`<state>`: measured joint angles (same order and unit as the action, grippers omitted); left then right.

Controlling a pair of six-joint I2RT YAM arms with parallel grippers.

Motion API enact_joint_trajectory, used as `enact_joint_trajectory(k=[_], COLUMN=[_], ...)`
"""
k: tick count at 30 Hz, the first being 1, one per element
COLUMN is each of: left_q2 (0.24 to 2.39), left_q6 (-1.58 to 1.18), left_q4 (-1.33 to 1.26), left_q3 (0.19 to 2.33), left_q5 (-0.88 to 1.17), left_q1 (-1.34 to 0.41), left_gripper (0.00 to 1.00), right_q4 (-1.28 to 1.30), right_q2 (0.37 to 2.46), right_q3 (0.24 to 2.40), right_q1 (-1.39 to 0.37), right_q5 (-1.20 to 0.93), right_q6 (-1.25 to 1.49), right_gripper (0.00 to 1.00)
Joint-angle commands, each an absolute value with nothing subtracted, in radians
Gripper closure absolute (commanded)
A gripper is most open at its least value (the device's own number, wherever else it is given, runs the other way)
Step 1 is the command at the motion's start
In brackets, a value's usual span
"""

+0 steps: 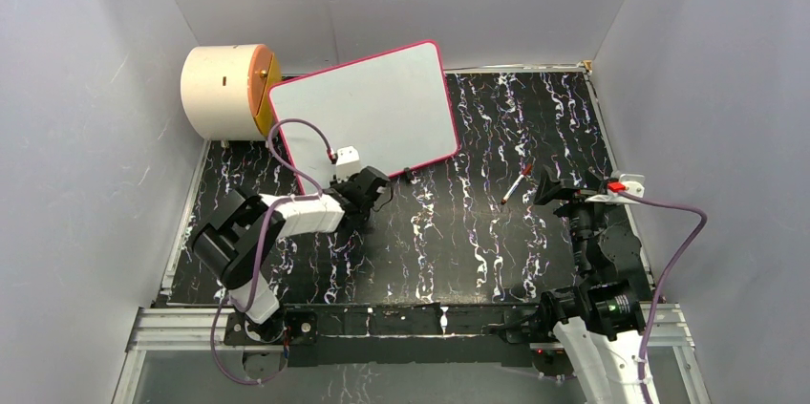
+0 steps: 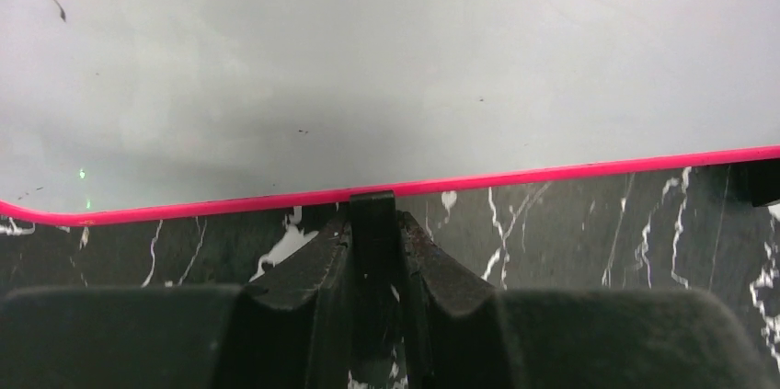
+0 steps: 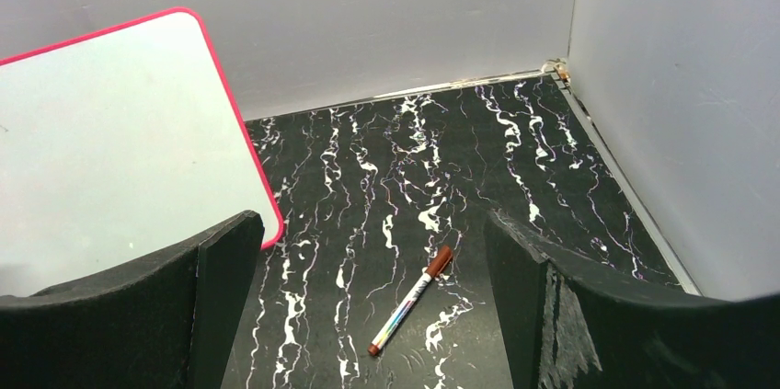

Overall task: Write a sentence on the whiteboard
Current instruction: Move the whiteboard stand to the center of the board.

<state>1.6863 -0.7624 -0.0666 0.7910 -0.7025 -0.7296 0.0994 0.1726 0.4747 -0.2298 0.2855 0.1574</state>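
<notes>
Clamps left gripper (image 2: 372, 233) on the black clip foot (image 2: 372, 203) at the pink rim of the whiteboard (image 2: 386, 67) rising straight ahead, and holds right gripper (image 3: 370, 223) wide open, empty, facing a brown-capped marker (image 3: 411, 300) lying ahead on the table (image 3: 441, 150).

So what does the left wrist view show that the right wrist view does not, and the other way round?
Only the left wrist view: the left jaws closed around a black clip foot under the pink rim of the whiteboard, and a few dark specks on its surface. Only the right wrist view: the right jaws wide open, a marker lying on the table between them, and the grey walls. Both: the whiteboard, blank where visible, and the black marbled table.
</notes>
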Motion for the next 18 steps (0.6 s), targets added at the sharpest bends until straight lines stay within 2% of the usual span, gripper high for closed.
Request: enact_joint_trajectory(k=[1,18], left_q2=[1.63,1.562], left_q6=[-0.823,-0.988], left_q4=[0.005,0.038], left_q3=[0.728,0.663], left_q5=[-0.635,-0.637], left_q1=[-0.796,-0.971], left_gripper=[1.0,1.0], right_q4=[0.057,0.063], right_q2=[0.154,0.14], right_q3=[0.476,0.477], right_q1=[-0.236,-0.245], right_q5=[0.281,0.273], right_q6=[0.149,0.151], right_gripper=[0.01,0.01])
